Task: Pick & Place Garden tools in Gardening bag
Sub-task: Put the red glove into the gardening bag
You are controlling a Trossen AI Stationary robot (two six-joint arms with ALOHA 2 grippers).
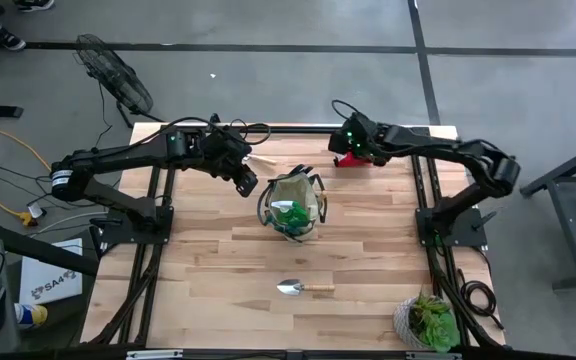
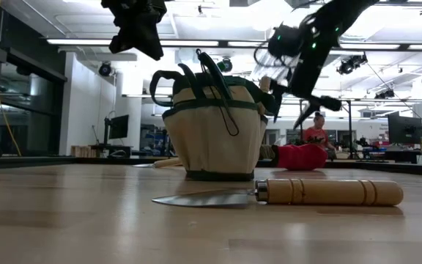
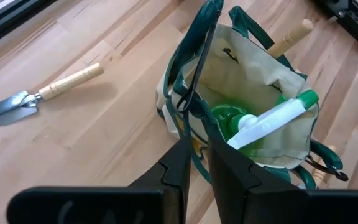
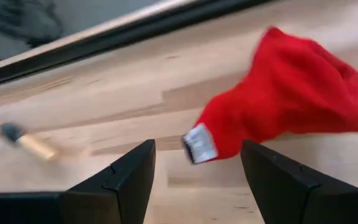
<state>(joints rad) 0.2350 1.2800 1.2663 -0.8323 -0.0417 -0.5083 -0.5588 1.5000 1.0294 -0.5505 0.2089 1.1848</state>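
The khaki gardening bag [image 1: 290, 207] with dark green trim stands upright in the middle of the table. A green and white spray bottle [image 3: 272, 121] lies inside it. A silver trowel with a wooden handle [image 1: 303, 288] lies flat on the table nearer the front. A wooden-handled tool [image 1: 261, 160] lies beyond the bag. The red cloth piece [image 4: 291, 106] lies on the table near the far edge. My left gripper [image 3: 194, 168] is shut and empty, hovering above the bag's left rim. My right gripper [image 4: 197, 174] is open, just above and short of the red piece.
A potted leafy plant [image 1: 428, 320] stands at the front right corner. Dark straps [image 3: 321, 169] show at the bag's side. The table's far edge [image 4: 104, 34] runs close behind the red piece. Bare wood lies between the bag and the trowel [image 2: 269, 192].
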